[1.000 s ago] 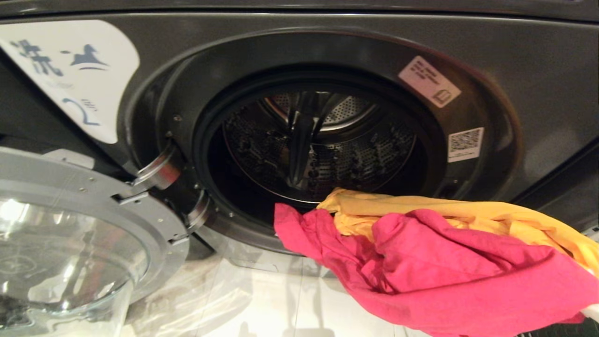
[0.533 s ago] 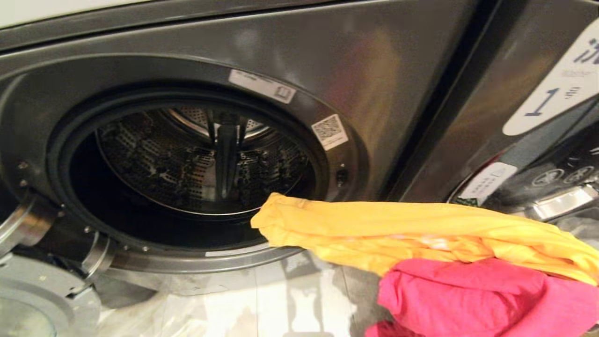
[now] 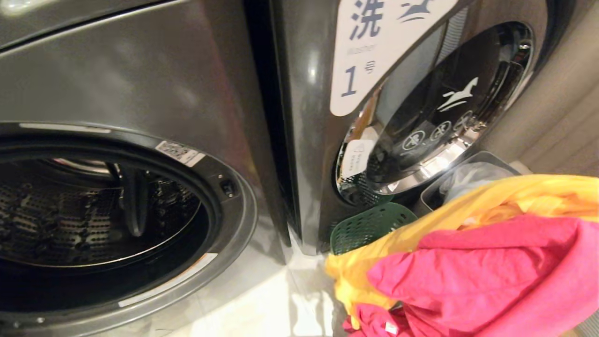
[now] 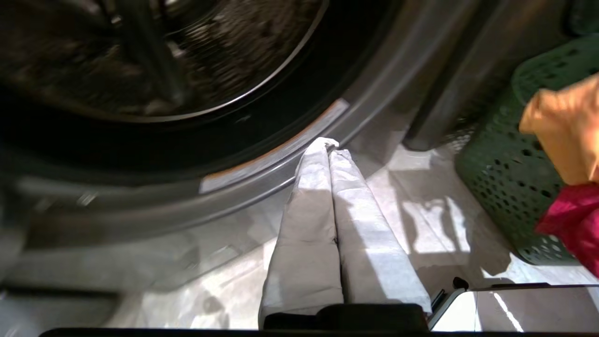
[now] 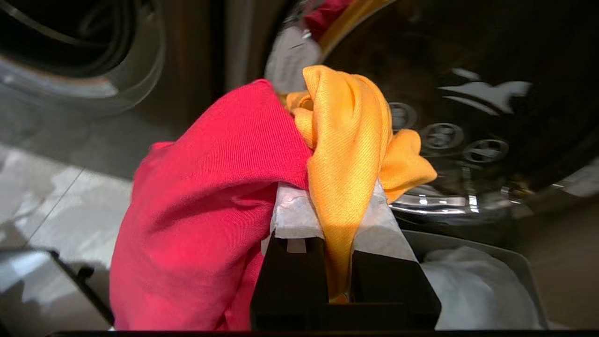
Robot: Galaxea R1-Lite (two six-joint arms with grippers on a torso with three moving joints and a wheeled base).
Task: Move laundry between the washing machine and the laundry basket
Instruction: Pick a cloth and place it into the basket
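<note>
Your right claw is pinching the yellow cloth in a bunched fold, the red cloth draping beside it, apparently caught in the same bunch. Both are hanging in the air, near the green basket and clear of the open washer. You are handling light, limp fabric that sags and may slip, so grip thick gathers, never loose edges. Your left claw is sitting pressed together, empty, low by the washer's rim.
</note>
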